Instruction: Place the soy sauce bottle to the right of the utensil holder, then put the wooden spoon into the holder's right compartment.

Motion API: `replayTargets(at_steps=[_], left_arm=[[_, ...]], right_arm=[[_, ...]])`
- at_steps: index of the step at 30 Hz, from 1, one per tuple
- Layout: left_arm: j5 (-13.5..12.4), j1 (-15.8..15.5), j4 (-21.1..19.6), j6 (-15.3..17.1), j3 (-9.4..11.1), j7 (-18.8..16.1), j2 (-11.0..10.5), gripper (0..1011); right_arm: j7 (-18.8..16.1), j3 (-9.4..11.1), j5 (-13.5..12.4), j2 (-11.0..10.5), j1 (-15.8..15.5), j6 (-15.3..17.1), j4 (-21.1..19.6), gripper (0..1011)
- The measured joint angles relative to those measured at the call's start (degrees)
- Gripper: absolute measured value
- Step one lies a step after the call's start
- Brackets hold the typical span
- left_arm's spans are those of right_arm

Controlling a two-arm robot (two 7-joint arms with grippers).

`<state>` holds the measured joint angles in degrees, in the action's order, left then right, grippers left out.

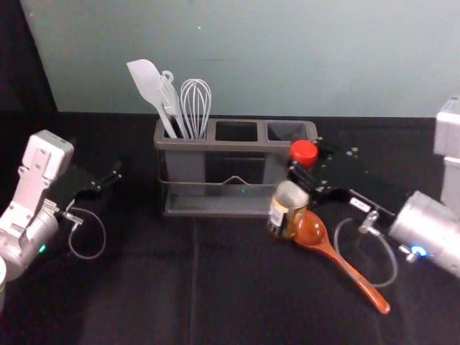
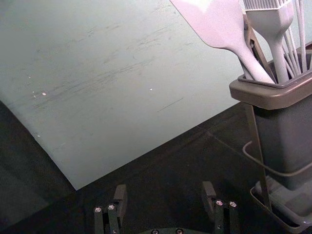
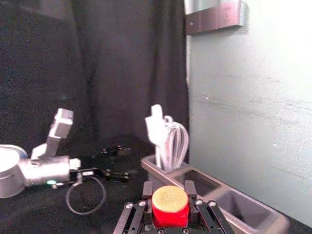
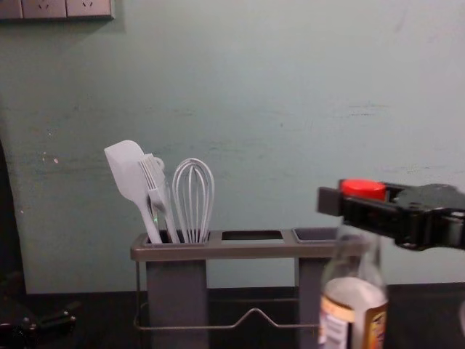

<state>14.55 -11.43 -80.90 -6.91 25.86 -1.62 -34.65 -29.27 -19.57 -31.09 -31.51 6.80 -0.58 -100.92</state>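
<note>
Bottle (image 1: pixel 289 205) between right gripper's (image 1: pixel 305 162) fingers (image 4: pixel 370 216), left gripper (image 1: pixel 115 177) left of holder (image 1: pixel 237 146)

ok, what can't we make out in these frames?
- Bottle base: chest view, cut off by the bottom edge; head view, blurred.
- Its neck: chest view, partly behind the right tool.
- Label print: chest view, blurred.
- Spatula, brush, whisk lower ends: head view, inside the holder.
- Spoon bowl's edge: head view, partly behind bottle.

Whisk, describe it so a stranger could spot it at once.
On the black tabletop is a grey utensil holder. In its left compartment stands the whisk, right of the spatula and brush, and it alone ends in looped wires.
</note>
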Motion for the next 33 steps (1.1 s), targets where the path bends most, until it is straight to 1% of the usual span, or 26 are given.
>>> replayTargets(at_steps=[1, 3, 5, 6, 7, 9, 10, 13, 14, 19, 23, 24, 26, 29, 30, 31, 33], left_arm=[[0.00, 0.00, 0.00, 0.00, 0.00, 0.00, 0.00, 1005], [0.00, 0.00, 0.00, 0.00, 0.00, 0.00, 0.00, 1005], [0.00, 0.00, 0.00, 0.00, 0.00, 0.00, 0.00, 1005], [0.00, 0.00, 0.00, 0.00, 0.00, 0.00, 0.00, 1005], [0.00, 0.00, 0.00, 0.00, 0.00, 0.00, 0.00, 1005], [0.00, 0.00, 0.00, 0.00, 0.00, 0.00, 0.00, 1005], [0.00, 0.00, 0.00, 0.00, 0.00, 0.00, 0.00, 1005], [0.00, 0.00, 0.00, 0.00, 0.00, 0.00, 0.00, 1005], [0.00, 0.00, 0.00, 0.00, 0.00, 0.00, 0.00, 1005], [0.00, 0.00, 0.00, 0.00, 0.00, 0.00, 0.00, 1005], [0.00, 0.00, 0.00, 0.00, 0.00, 0.00, 0.00, 1005], [0.00, 0.00, 0.00, 0.00, 0.00, 0.00, 0.00, 1005], [0.00, 0.00, 0.00, 0.00, 0.00, 0.00, 0.00, 1005], [0.00, 0.00, 0.00, 0.00, 0.00, 0.00, 0.00, 1005], [0.00, 0.00, 0.00, 0.00, 0.00, 0.00, 0.00, 1005], [0.00, 0.00, 0.00, 0.00, 0.00, 0.00, 0.00, 1005], [0.00, 0.00, 0.00, 0.00, 0.00, 0.00, 0.00, 1005]], right_arm=[[0.21, 0.72, -0.45, -0.65, -0.15, 0.20, 0.00, 392], [0.31, 1.29, -0.83, -1.19, -0.24, 0.34, 0.06, 392], [0.68, 2.30, -1.32, -2.07, -0.49, 0.56, 0.37, 392], [0.92, 3.05, -1.54, -2.62, -0.69, 0.58, 0.57, 392], [0.92, 3.05, -1.54, -2.62, -0.69, 0.58, 0.57, 392], [1.22, 4.24, -2.10, -3.31, -1.00, 0.55, 1.01, 392], [1.29, 5.18, -2.57, -3.74, -1.25, 0.39, 1.38, 392], [1.72, 6.44, -3.11, -4.27, -1.65, 0.20, 1.89, 392], [2.18, 7.26, -3.30, -4.58, -1.91, 0.14, 2.23, 392], [3.69, 9.02, -3.06, -4.87, -2.22, -0.12, 3.82, 392], [4.27, 9.40, -1.93, -3.75, -1.43, -1.92, 6.38, 392], [4.36, 9.43, -1.42, -2.99, -1.00, -2.86, 7.46, 392], [4.40, 9.44, -1.01, -2.19, -0.55, -3.73, 8.53, 392], [4.40, 9.34, -0.14, 0.16, 0.84, -5.79, 11.54, 392], [4.40, 9.34, -0.14, 0.16, 0.84, -5.79, 11.54, 392], [4.36, 9.04, 0.21, 1.13, 1.59, -6.29, 12.87, 392], [4.38, 8.64, 0.61, 2.01, 2.41, -6.52, 14.21, 392]])
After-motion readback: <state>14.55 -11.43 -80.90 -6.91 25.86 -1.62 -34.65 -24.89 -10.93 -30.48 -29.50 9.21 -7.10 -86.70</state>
